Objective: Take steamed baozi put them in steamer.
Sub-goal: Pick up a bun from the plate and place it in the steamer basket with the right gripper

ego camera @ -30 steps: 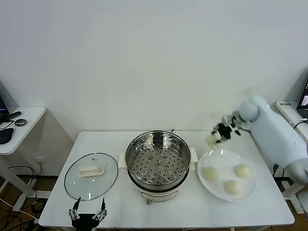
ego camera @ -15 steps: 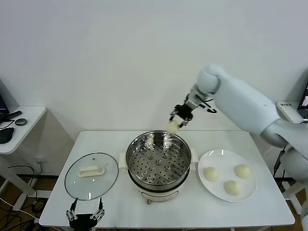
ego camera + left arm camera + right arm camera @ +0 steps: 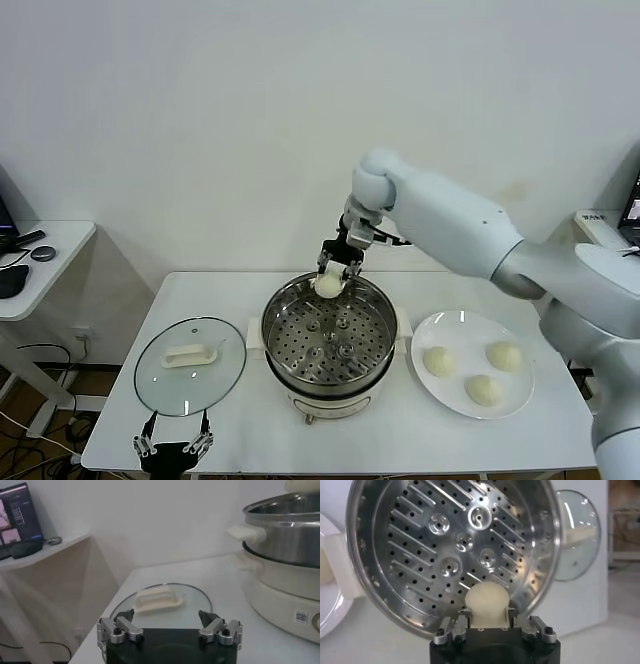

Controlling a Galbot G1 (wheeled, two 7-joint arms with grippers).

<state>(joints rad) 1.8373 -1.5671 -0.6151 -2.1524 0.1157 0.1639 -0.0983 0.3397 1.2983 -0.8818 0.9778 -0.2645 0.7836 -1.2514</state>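
Observation:
My right gripper [image 3: 331,279] is shut on one cream-white baozi [image 3: 328,286], holding it just above the far rim of the steel steamer [image 3: 276,305]. From the right wrist, that baozi [image 3: 487,599] sits squeezed between the fingers [image 3: 463,619] over the perforated tray [image 3: 415,540]. Three more baozi [image 3: 438,361] lie on the white plate [image 3: 456,325] to the steamer's right. My left gripper [image 3: 172,443] is parked open at the table's front left edge, and from its own wrist the left gripper [image 3: 169,624] holds nothing.
A round glass lid [image 3: 165,384] with a white handle lies flat on the table left of the steamer. A side table [image 3: 45,255] with dark items stands beyond the table's left edge. The steamer has white side handles [image 3: 402,325].
My right arm swung left from above the plate to over the steamer's far rim, carrying the baozi. The left gripper has drifted slightly left.

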